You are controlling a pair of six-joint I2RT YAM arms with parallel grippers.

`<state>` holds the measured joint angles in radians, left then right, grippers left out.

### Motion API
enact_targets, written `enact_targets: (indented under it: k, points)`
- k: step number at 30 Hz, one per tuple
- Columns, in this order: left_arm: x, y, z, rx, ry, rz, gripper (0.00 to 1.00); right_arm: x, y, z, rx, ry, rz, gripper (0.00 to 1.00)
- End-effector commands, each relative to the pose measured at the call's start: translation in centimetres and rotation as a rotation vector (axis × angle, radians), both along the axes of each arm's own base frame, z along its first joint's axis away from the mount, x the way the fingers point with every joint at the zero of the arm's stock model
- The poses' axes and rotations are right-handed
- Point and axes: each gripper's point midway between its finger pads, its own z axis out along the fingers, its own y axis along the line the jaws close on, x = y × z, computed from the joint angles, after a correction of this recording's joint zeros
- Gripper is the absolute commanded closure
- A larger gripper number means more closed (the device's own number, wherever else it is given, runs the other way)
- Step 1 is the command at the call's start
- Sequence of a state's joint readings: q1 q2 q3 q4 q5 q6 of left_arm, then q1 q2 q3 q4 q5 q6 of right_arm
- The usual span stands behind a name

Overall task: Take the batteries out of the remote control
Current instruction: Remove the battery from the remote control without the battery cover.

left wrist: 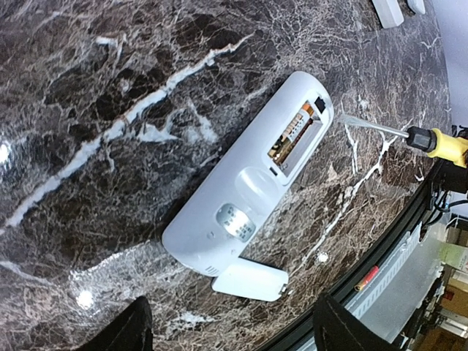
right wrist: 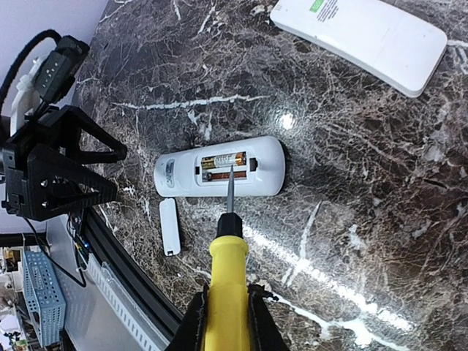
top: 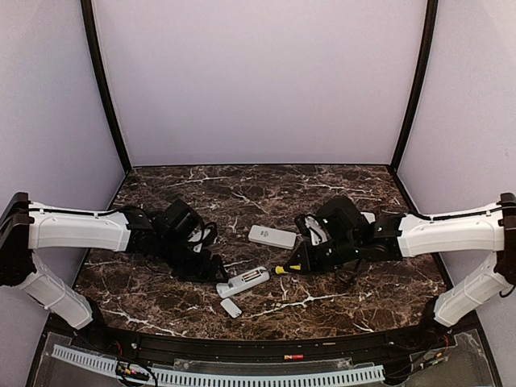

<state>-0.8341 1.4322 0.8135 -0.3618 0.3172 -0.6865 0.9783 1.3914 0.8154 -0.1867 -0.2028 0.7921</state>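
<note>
A white remote control [right wrist: 219,167] lies back-up on the marble table, its compartment open with an orange battery [right wrist: 223,160] inside; a second, copper-coloured one [right wrist: 232,174] seems to lie next to it. In the left wrist view the batteries [left wrist: 296,131] show in the same slot. My right gripper [right wrist: 227,322] is shut on a yellow-handled screwdriver [right wrist: 228,270], whose tip points at the compartment. Just left of the remote [top: 242,281], my left gripper [left wrist: 238,336] stands open and holds nothing. Seen from above, the right gripper [top: 305,262] is to the remote's right.
The small white cover [left wrist: 250,281] lies against the remote's near end, also the cover [top: 231,307] by the front edge. A second white remote [top: 272,236] lies further back. The table's black front rim [left wrist: 380,263] is well away from the left fingers.
</note>
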Motion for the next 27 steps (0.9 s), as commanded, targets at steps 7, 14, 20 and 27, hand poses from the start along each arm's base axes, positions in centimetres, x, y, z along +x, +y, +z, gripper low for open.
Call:
enact_targets:
  k: [7,14,20,27]
  points:
    - [2.6,-2.7,0.3,0.006,-0.123,-0.146,0.26,-0.4,2.1,0.1,0.060,0.072,-0.046,1.00]
    - [3.3,-3.4,-0.8,0.035,-0.158,-0.212,0.32,-0.3,1.7,-1.1,0.023,0.115,-0.099,1.00]
    - [2.9,-4.1,-1.6,0.015,-0.144,-0.255,0.41,0.2,1.9,-1.6,0.013,0.115,-0.122,1.00]
    - [3.0,-4.5,-2.3,0.014,-0.137,-0.274,0.49,0.6,2.2,-2.2,-0.007,0.122,-0.135,1.00]
